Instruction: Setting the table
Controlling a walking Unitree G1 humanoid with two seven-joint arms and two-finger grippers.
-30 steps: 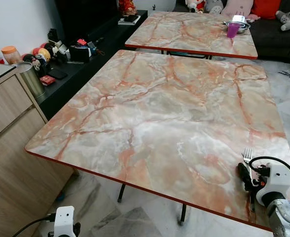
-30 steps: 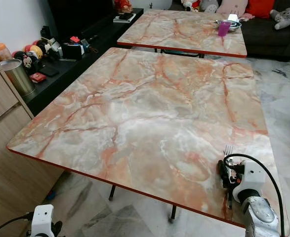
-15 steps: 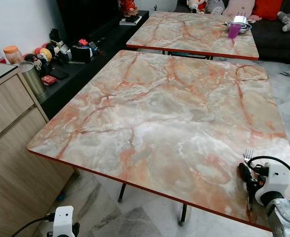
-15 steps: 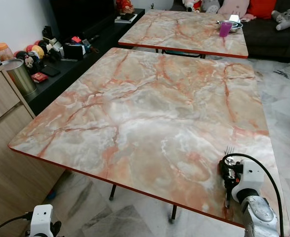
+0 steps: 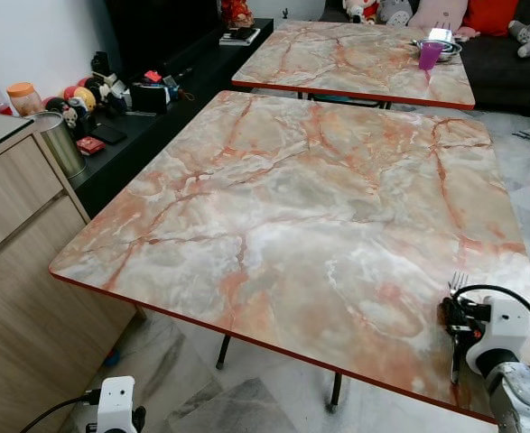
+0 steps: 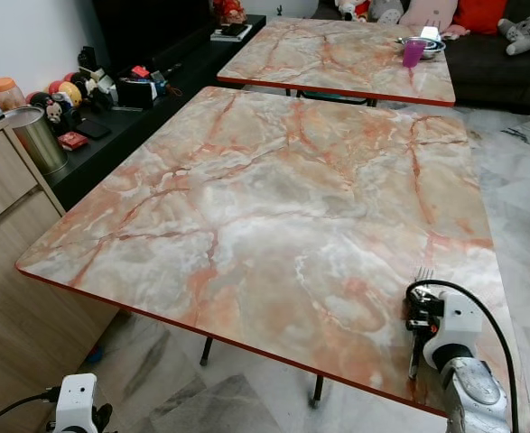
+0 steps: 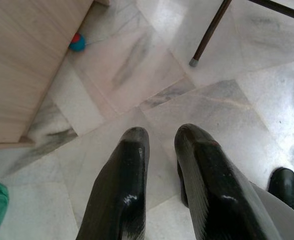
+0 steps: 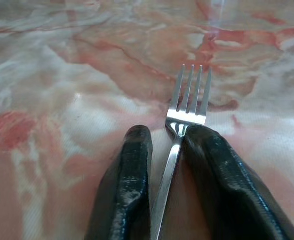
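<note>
Between the right gripper's (image 8: pixel 162 165) jaws lay the fork (image 8: pixel 184 107), its slim handle running down the gap between the two black fingers (image 8: pixel 129 190) with a sliver of space on either side, so the jaws looked parted about it rather than pinching; whether they touched the metal could not be told. The tines pointed away from the wrist, flat on the marble counter (image 5: pixel 283 207) near its near right corner. As a judgement, the fork would be light, stiff and slick, polished steel on a smooth hard top, apt to skate or pivot if nudged off-centre; the narrow handle just behind the neck seemed the best place to hold, since it lies too flat to get under. Low at the left, the left gripper (image 7: pixel 159 165) hung idle over the tiled floor (image 7: pixel 136 75), its jaws slightly apart and holding nothing. On the far counter (image 5: pixel 355 59) stood a purple cup (image 5: pixel 426 54) beside a bowl (image 5: pixel 441 41).
</note>
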